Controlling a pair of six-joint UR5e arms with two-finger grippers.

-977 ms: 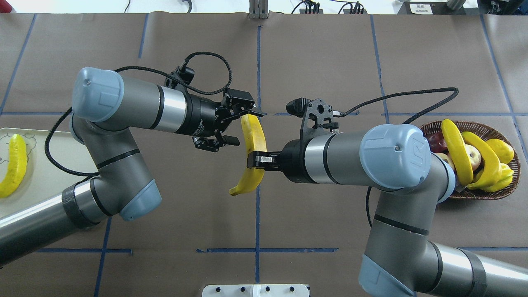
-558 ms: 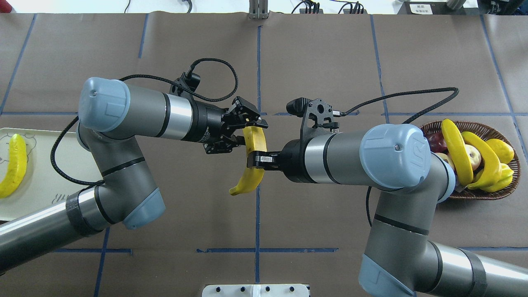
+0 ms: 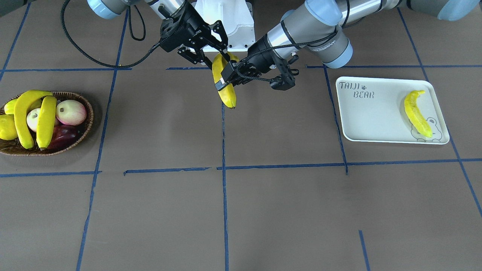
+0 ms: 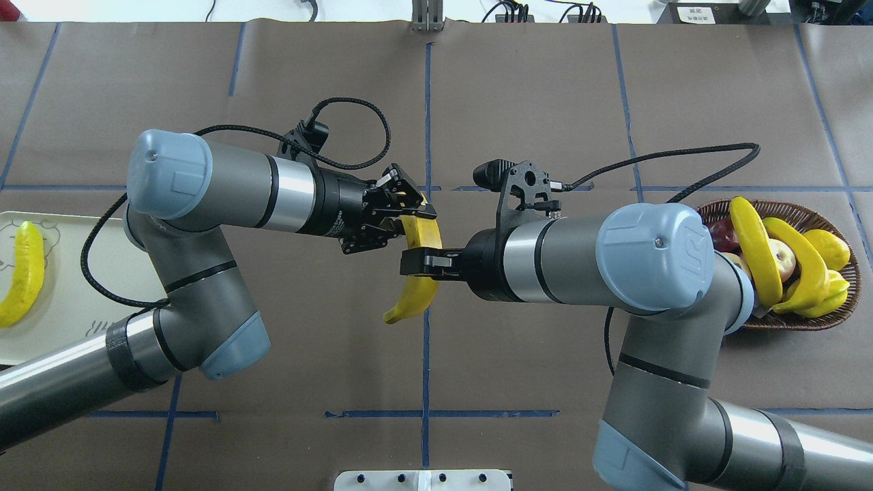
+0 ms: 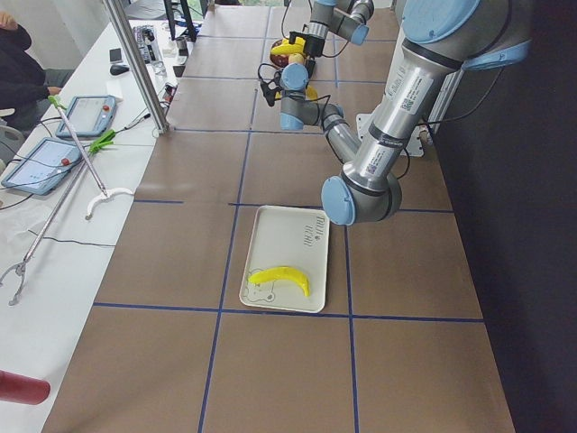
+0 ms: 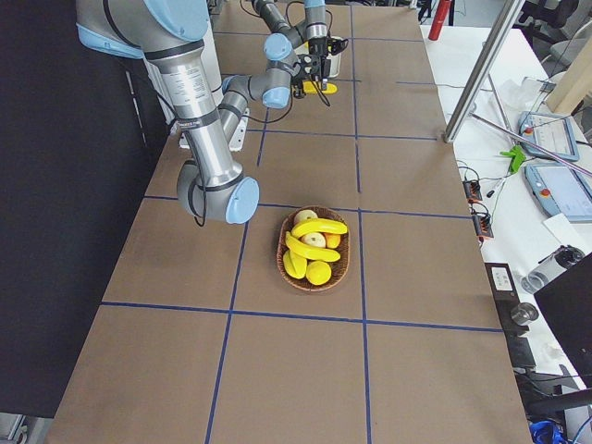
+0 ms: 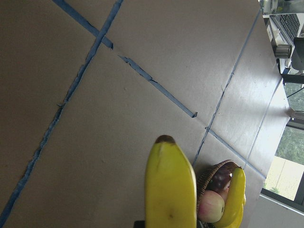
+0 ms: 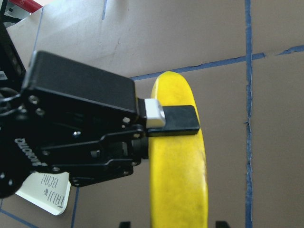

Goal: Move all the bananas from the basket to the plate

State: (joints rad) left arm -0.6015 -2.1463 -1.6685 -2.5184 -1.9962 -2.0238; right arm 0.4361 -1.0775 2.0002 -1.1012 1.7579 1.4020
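Note:
One banana (image 4: 419, 293) hangs in the air over the table's centre line, also seen from the front (image 3: 228, 94). My left gripper (image 4: 408, 217) is shut on its far part; its finger (image 8: 175, 118) lies across the banana (image 8: 178, 180). My right gripper (image 4: 417, 262) is around the banana's middle; its fingertips stand apart from the banana's sides, open. Two bananas (image 4: 753, 249) (image 4: 805, 262) lie in the wicker basket (image 4: 811, 322) at the right. One banana (image 3: 417, 113) lies on the white plate (image 3: 372, 120) at the left.
The basket (image 3: 86, 124) also holds an apple (image 3: 70, 111), a dark red fruit (image 3: 62, 136) and a stubby yellow fruit (image 4: 829, 247). The robot's white base (image 3: 229, 22) is behind the grippers. A side bench with tablets (image 5: 86, 113) runs along the table's far edge.
My left gripper moved right onto the banana's far part and shut on it. My right gripper's jaws have parted from the banana. The banana shifted slightly.

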